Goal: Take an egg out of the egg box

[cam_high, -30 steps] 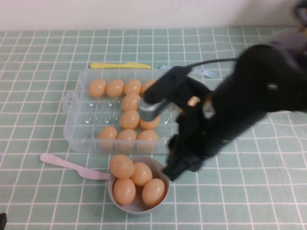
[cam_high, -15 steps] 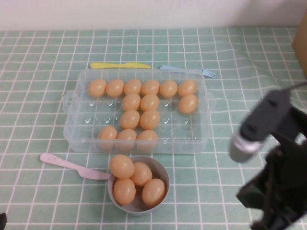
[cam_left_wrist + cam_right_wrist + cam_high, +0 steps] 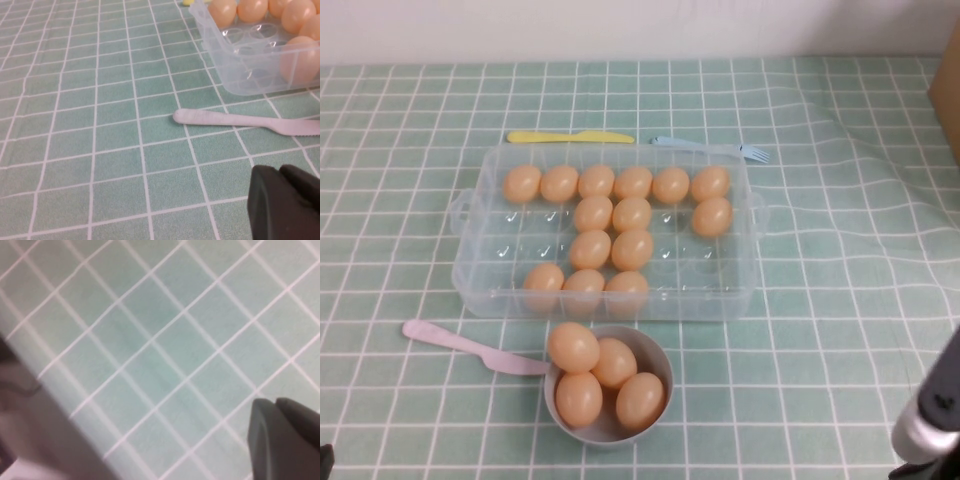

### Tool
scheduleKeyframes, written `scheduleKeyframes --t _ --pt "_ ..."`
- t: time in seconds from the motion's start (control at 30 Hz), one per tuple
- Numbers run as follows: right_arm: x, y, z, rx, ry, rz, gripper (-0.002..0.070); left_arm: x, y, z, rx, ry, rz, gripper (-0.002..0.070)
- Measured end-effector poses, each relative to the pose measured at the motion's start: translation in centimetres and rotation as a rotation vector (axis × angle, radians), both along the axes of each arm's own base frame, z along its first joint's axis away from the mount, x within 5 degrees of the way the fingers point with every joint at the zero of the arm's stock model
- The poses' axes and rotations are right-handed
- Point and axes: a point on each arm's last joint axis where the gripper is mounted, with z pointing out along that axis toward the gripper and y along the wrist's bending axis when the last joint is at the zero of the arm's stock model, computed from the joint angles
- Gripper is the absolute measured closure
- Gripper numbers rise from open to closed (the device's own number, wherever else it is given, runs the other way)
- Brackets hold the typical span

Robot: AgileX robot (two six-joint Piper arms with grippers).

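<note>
Four eggs sit heaped in the small round grey-blue bowl [image 3: 610, 385] at the near edge of your counter [image 3: 820, 250], and fourteen more lie in the egg box [image 3: 470, 235] just behind it. Look into that clear tray: six eggs line its far row, two short columns run down the middle, one lone egg [image 3: 712, 216] sits under the right end of the far row, and three rest against the near wall. Bare dimples show at the left and right of the tray floor.

Your right hand [image 3: 285, 440] is pulled back to the near right corner, well apart from the box and the bowl; in the high view only a bit of that arm [image 3: 932, 420] shows there. Its fingers are closed together and hold nothing, with only green checked cloth beneath them in the right wrist view.

Your left hand [image 3: 282, 202] hangs low over the cloth near the near left corner of the counter, close to the handle end of the pink plastic knife [image 3: 460, 343], which lies between the box and the bowl's left side. Its fingers are closed together too.

Behind the box you have a yellow knife [image 3: 570, 137] and a pale blue fork [image 3: 715, 148].
</note>
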Motion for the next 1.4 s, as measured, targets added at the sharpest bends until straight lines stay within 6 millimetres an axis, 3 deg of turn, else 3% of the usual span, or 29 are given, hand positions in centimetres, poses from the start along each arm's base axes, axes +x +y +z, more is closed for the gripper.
scheduleKeyframes --t 0.1,0.23,0.37,0.5,0.73,1.03,1.4 --pt "-0.1 -1.7 -2.5 0.075 -0.096 -0.078 0.0692 0.0 0.0 0.0 0.0 0.0 0.0 0.0679" --pt "-0.4 -5.4 -5.3 0.21 -0.28 -0.3 0.0692 0.0 0.0 0.0 0.0 0.0 0.0 0.0679" --pt "-1.8 -8.6 -8.0 0.332 -0.539 -0.524 0.0692 0.0 0.0 0.0 0.0 0.0 0.0 0.0679" --pt "-3.2 -10.5 -9.7 0.387 -0.744 -0.679 0.0693 0.0 0.0 0.0 0.0 0.0 0.0 0.0679" --pt "-4.4 -11.4 -11.2 0.401 -0.896 -0.772 0.0693 0.0 0.0 0.0 0.0 0.0 0.0 0.068" --pt "-4.8 -11.3 -12.9 0.319 -0.73 -0.776 0.0693 0.0 0.0 0.0 0.0 0.0 0.0 0.0679" --pt "-4.9 -11.2 -12.9 0.322 -0.719 -0.777 0.0694 0.0 0.0 0.0 0.0 0.0 0.0 0.068"
